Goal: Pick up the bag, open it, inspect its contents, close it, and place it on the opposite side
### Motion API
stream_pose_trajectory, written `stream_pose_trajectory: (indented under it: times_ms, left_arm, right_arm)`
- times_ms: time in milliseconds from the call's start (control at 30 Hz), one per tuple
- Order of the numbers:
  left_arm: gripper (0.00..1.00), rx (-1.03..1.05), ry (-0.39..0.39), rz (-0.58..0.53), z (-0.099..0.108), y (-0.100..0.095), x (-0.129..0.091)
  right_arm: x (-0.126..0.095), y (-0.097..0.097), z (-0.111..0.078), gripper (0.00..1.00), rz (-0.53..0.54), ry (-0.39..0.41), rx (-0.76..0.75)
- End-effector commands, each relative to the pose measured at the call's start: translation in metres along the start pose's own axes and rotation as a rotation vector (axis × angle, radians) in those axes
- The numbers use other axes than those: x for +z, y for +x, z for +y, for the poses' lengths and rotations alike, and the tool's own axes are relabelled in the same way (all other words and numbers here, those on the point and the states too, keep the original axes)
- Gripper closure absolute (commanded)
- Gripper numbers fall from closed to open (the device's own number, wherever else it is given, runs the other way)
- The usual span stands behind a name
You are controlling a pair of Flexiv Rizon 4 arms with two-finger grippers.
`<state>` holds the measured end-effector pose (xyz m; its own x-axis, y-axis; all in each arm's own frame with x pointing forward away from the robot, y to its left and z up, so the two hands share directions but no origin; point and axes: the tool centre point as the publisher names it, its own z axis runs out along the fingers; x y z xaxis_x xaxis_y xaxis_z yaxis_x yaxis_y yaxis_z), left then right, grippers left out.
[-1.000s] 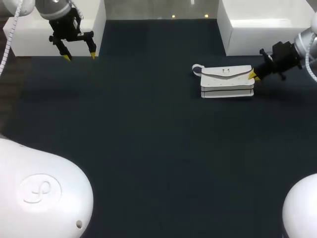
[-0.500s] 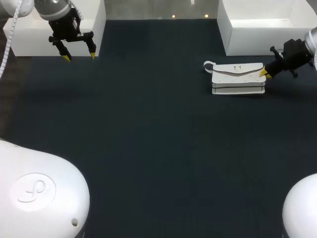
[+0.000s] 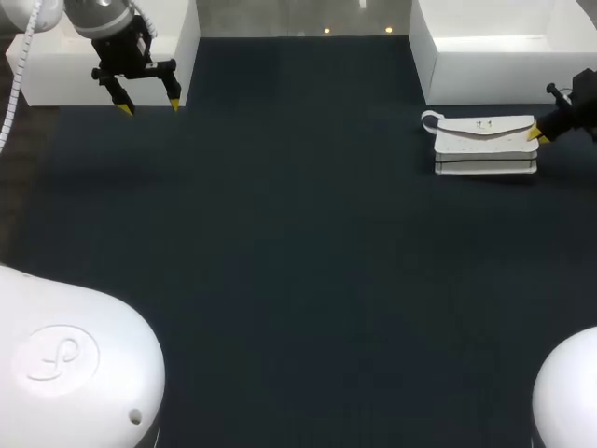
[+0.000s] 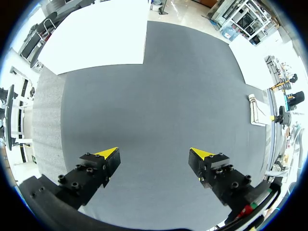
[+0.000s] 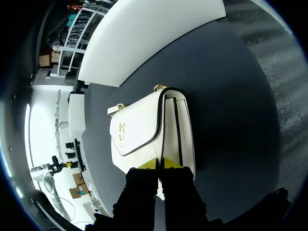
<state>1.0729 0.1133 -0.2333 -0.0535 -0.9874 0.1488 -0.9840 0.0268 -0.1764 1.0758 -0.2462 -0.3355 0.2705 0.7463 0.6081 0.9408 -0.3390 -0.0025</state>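
Note:
The white bag [image 3: 485, 145] lies on the dark table at the far right, flap closed, with a small loop handle at its left end. My right gripper [image 3: 536, 136] is at the bag's right end, shut on its edge. In the right wrist view the two yellow tips of the right gripper [image 5: 159, 163] press together on the near end of the bag [image 5: 144, 130], whose flap has a gold clasp. My left gripper [image 3: 149, 106] hangs open at the far left, holding nothing. In the left wrist view the left gripper [image 4: 154, 155] stands wide apart over bare table, with the bag [image 4: 257, 111] far off.
A white box [image 3: 103, 56] stands at the back left just behind my left gripper. Another white box [image 3: 504, 56] stands at the back right right behind the bag. Dark table surface stretches across the middle and front.
My right gripper has pulled back to the right, and the bag has slid with it from right of centre to the far right. The left arm has barely moved.

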Motion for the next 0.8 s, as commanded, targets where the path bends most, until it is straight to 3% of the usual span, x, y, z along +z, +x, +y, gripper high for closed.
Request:
stream_pose_trajectory:
  times_ms: [33,533,800]
  left_arm:
    - [0.0,0.0,-0.001,-0.001,0.0,0.0,0.0]
    - [0.0,0.0,-0.001,-0.001,0.0,0.0,0.0]
    - [0.0,0.0,-0.001,-0.001,0.0,0.0,0.0]
  right_arm:
    - [-0.006,-0.005,0.013,1.0,-0.017,0.037,0.001]
    - [-0.025,-0.021,0.049,1.0,-0.097,0.062,0.056]
    - [-0.025,-0.02,0.055,1.0,-0.077,0.056,0.077]
